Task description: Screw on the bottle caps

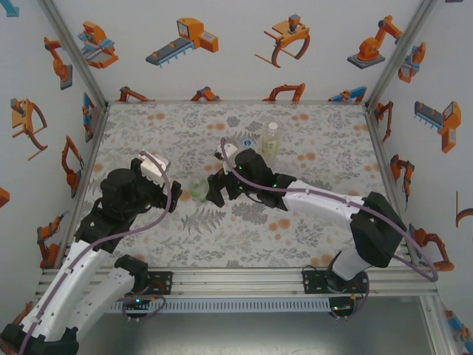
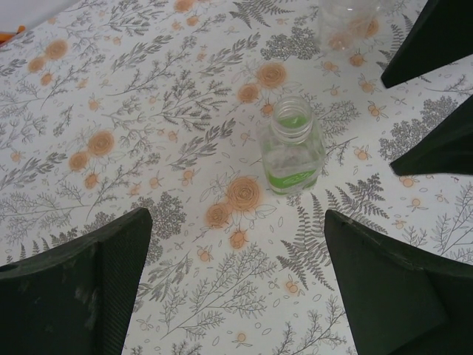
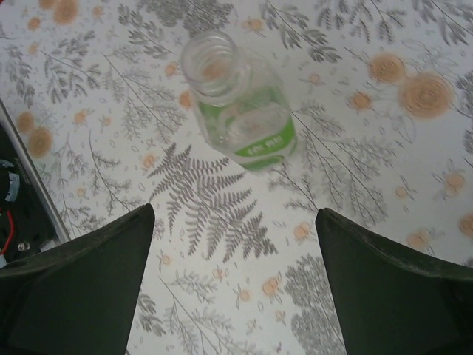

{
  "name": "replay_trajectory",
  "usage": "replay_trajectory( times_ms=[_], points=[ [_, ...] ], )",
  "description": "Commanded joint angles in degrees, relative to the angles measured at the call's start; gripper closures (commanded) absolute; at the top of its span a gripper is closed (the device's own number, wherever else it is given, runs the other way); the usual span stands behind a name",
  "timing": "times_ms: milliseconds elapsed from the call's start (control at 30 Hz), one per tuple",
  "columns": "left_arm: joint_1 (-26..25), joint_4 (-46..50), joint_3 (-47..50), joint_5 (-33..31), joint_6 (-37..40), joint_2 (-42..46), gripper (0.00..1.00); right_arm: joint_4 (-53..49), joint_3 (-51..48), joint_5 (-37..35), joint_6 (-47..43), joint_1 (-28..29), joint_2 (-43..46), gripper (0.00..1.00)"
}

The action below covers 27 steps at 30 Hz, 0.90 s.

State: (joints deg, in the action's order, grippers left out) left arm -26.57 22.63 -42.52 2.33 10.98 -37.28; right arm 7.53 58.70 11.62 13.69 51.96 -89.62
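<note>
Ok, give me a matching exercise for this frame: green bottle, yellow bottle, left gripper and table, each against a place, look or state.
Column one:
1 green bottle
2 yellow bottle
3 left gripper
4 table

Column two:
A floral print
B open, empty
C uncapped, just ahead of the left gripper
D farther back, right of centre

Pairs: 1-C, 2-D, 3-B, 4-A
</note>
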Motion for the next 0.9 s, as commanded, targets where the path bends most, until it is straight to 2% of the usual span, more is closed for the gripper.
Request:
replay_trajectory(
  times_ms=[0,867],
  points=[
    [0.3,-1.8,0.8,0.0,-1.0,0.7,0.09,15.1,0.1,1.4,0.0,0.7,-2.9,0.17],
    [0.3,-1.6,0.7,0.8,-0.3,-0.2,0.09,22.3,8.6,0.3,-2.4,1.6,-18.9,0.15]
  ],
)
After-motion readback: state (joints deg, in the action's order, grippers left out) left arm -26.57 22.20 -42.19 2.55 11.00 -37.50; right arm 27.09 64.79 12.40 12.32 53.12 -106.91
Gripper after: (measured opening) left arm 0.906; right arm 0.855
